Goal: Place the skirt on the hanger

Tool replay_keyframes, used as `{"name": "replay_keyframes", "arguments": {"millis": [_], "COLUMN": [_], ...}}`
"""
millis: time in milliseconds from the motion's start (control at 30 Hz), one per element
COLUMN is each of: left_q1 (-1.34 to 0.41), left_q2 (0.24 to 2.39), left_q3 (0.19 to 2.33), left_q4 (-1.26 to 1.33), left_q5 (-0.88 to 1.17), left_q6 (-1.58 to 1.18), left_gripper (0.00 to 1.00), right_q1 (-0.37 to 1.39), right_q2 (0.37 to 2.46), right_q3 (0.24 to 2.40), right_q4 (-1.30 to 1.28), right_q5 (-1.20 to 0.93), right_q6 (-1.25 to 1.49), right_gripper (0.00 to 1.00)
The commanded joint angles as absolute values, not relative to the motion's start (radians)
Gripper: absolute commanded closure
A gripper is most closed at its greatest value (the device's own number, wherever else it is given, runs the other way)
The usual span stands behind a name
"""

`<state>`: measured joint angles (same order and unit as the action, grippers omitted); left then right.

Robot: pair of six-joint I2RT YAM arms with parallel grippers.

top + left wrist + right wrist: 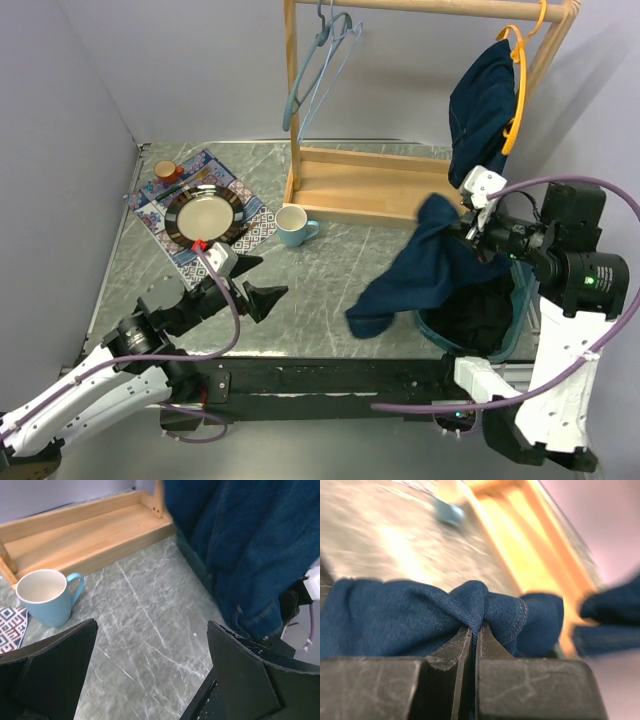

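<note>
Right, the grey marbled table (340, 300) fills most of my overhead view. The pale wooden clothes rack (370, 190) stands on its far side, base flat on the surface.

The dark blue denim skirt (425, 265) hangs bunched from my right hand (474, 630), between the rack's base and the teal-rimmed basket (519, 300) at the near right. Its lower end trails toward the table's middle, and I cannot tell whether the lowest fold touches down. On the right wrist camera the two black fingers are pressed together, with a stitched fold of the denim pinched between them.

A second dark blue garment (482, 105) drapes from the orange plastic hanger (520, 85) at the right end of the top rail. A patterned cloth placemat (210, 165) lies at the far left. The blue-grey plastic hanger (305, 80) hooks on the rail's left end, well apart from the skirt.

My left hand (262, 280) hovers over the near left of the table, fingers spread wide, gripping nothing. A black-rimmed cream plate (205, 215) sits on the placemat. A light blue ceramic mug (292, 226) stands upright just in front of the rack's base. A small orange cup (165, 171) sits at the placemat's far left corner.
</note>
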<state>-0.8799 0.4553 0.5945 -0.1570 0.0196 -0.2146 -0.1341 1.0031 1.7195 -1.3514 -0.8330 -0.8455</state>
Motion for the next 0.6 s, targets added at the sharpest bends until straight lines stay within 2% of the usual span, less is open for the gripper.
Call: {"name": "replay_keyframes", "arguments": {"millis": [0, 167, 333, 500, 567], "left_q1": [-0.876, -0.876, -0.876, -0.876, -0.876], "left_q2": [0.437, 0.439, 0.475, 0.463, 0.437], "left_q3": [0.578, 0.578, 0.642, 0.710, 0.721], "left_q4": [-0.081, -0.078, -0.142, -0.300, -0.333], "left_q5": [0.100, 0.109, 0.103, 0.048, 0.017], "left_q6": [-0.176, -0.195, -0.333, -0.480, -0.503], "left_gripper": [0.03, 0.03, 0.03, 0.03, 0.03], "right_q1": [-0.009, 0.272, 0.438, 0.639, 0.667], "right_q2": [1.049, 1.097, 1.144, 1.230, 1.256], "right_q3": [1.782, 1.711, 1.547, 1.407, 1.387], "right_q4": [-1.252, -1.086, -0.895, -0.795, -0.776], "right_q5": [-0.951, -0.910, -0.887, -0.727, -0.695], "right_q6": [-0.684, -0.510, -0.394, -0.409, -0.413], "right_gripper": [1.00, 1.00, 1.00, 0.98, 0.99]}}
